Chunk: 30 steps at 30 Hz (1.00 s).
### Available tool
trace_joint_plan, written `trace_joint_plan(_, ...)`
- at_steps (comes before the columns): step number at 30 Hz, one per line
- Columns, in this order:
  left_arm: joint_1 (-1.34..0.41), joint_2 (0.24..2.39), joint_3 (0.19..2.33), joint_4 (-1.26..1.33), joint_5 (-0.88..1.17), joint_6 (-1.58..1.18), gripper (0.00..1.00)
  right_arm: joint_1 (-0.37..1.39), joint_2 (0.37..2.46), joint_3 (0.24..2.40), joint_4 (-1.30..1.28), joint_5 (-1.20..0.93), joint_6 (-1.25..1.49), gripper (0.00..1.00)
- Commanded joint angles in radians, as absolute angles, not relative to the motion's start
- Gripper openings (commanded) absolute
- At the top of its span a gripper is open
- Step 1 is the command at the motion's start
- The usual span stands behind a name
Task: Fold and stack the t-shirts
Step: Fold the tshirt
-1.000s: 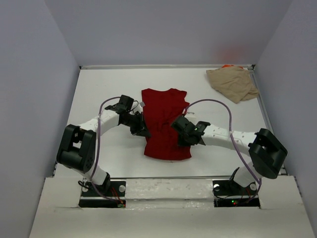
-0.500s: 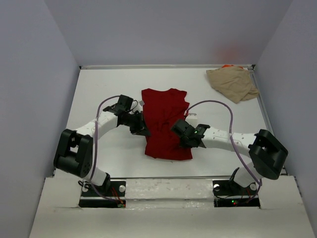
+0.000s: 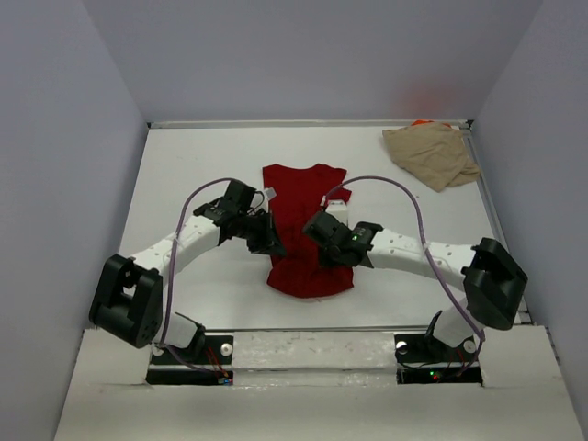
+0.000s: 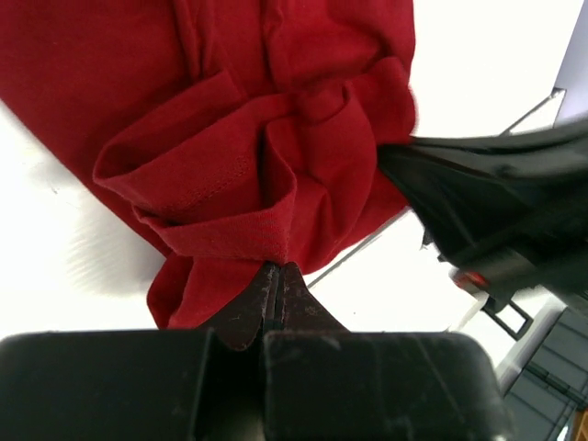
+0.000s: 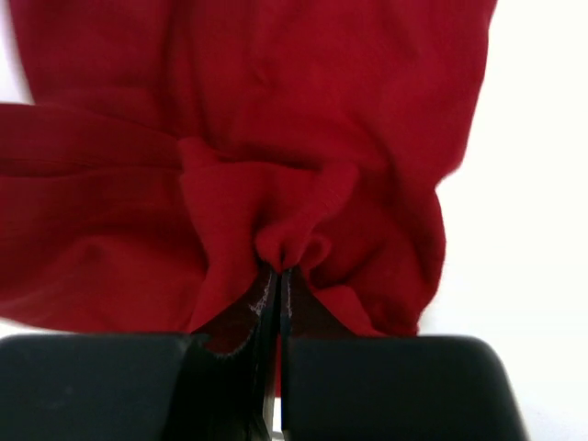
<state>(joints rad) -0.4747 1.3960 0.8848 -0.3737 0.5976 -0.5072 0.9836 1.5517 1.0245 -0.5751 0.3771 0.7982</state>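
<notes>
From the top camera, the red shirt (image 3: 308,197) is lying in the middle of the counter (image 3: 184,165), with its collar pointing toward 12 o'clock and its hem toward 6. The tan shirt (image 3: 432,154) is sitting folded in the far corner at about 1 o'clock, well apart. A sliver of orange cloth (image 3: 423,122) is peeking out just behind it. The left fingers (image 3: 272,246) are pinching the red shirt near its 8 o'clock edge, and the right fingers (image 3: 322,241) are gripping it around 4 o'clock. Both arms are working on the lower half of the shirt.

From the left wrist camera, the left fingers (image 4: 276,294) are pressing fully together on a bunched fold of red cloth, which is puckering into pleats above them. The black right arm (image 4: 487,211) is showing at 3 o'clock, meeting the same cloth.

From the right wrist camera, the right fingers (image 5: 278,294) are likewise clamping tight on a small gathered tuck. The cloth is fanning out toward 12 o'clock, and bare counter is showing at 3 o'clock.

The step in hand is probably the fold of the red shirt, with its lower part being taken up to go over the upper part. The next move is calling for both arms to travel toward 12 o'clock at a matched height and pace, then lay the hem flat near the shoulders and let go together. The tan shirt is waiting folded on the orange cloth, so the stacking is already begun.
</notes>
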Motion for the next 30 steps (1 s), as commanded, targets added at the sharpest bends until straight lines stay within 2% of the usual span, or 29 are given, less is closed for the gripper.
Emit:
trace_joint_plan(1,-0.472,1.362,0.934,-0.391,0.574,-0.508,0.0,0.991,1.502,1.173,-0.669,0.416,0.749,0.0)
trace_joint_plan(11,-0.472,1.411,0.988,-0.406,0.552,-0.492,0.0,0.982,1.558,1.27,-0.798,0.492,0.762,0.0)
trace_joint_plan(30,-0.374,1.594,1.082,-0.39,0.574,-0.437,0.0,0.71,1.692,1.298,-0.709,0.388,0.591,0.0)
